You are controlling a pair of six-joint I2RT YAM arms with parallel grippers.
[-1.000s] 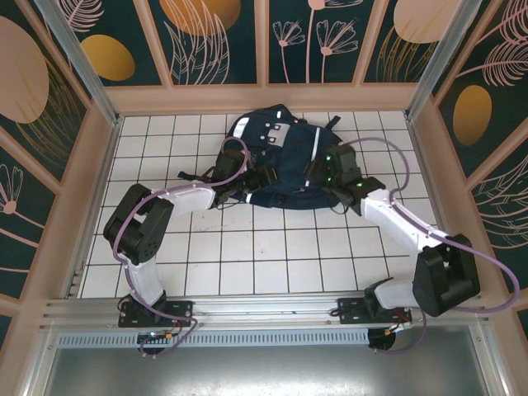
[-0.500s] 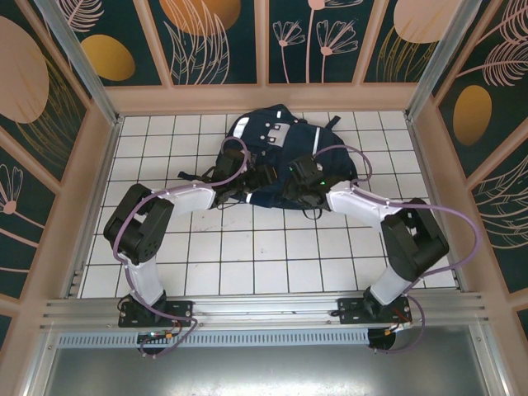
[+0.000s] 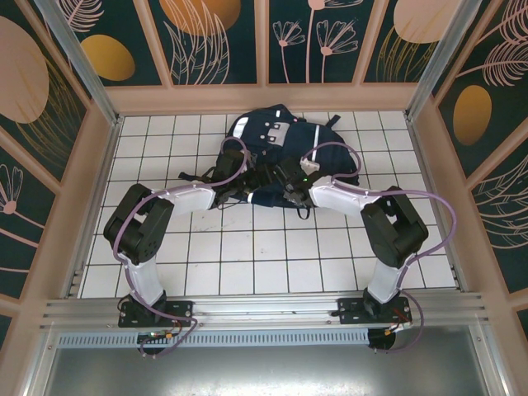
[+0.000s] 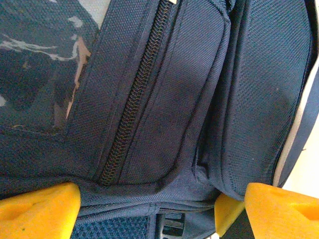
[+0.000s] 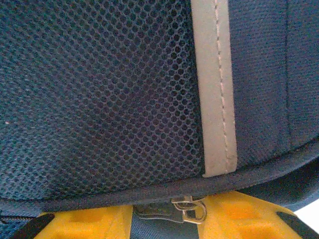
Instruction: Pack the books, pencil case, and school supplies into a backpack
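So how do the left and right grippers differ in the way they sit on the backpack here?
On the left gripper the jaws stand wide apart; on the right gripper they stand closer together. The left gripper spans backpack fabric with a closed zipper; the right gripper has a metal zipper pull between its jaws, with a gap beside it. Both are at the backpack's near edge.

Bright, even overhead light, faint shadows on white tiles; backpack weave crisp, yellow fingers blurry.
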